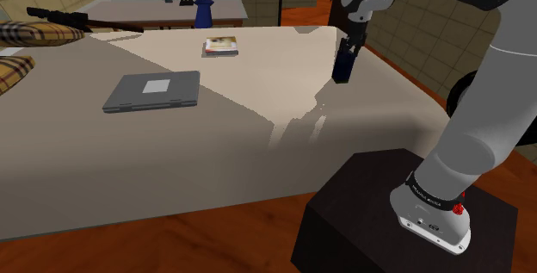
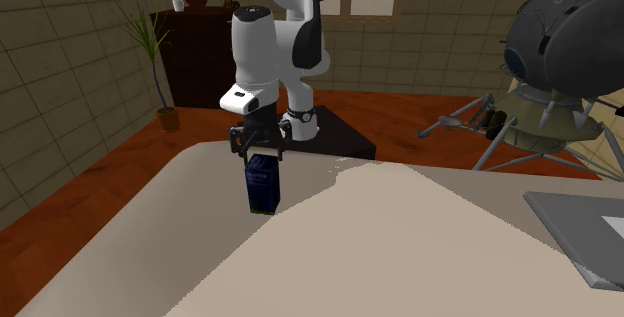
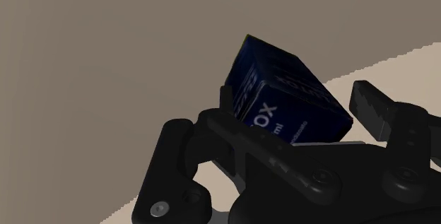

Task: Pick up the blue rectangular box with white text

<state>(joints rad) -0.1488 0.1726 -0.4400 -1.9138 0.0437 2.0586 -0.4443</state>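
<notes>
A dark blue rectangular box [image 1: 342, 65] with white text stands upright below my gripper [image 1: 345, 49], on the beige table [image 1: 258, 142] near its edge on the shoulder view's right. In the second exterior view the box [image 2: 263, 181] has the open gripper at its top, with the table's corner [image 2: 210, 165] behind it to the left. In the wrist view the box [image 3: 283, 81] sits tilted between the two black fingers [image 3: 371, 106], and my gripper [image 3: 295, 97] is open around it. Its shadow falls on the table beneath.
A flat grey case [image 1: 153, 91] lies mid-table and a small stack of books [image 1: 222, 46] sits farther back. Plaid cushions [image 1: 24, 34] and a long black object [image 1: 77, 20] are on the shoulder view's left. The black stand [image 1: 387, 220] is close by. A lander-like model [image 2: 560, 55] stands beyond the table.
</notes>
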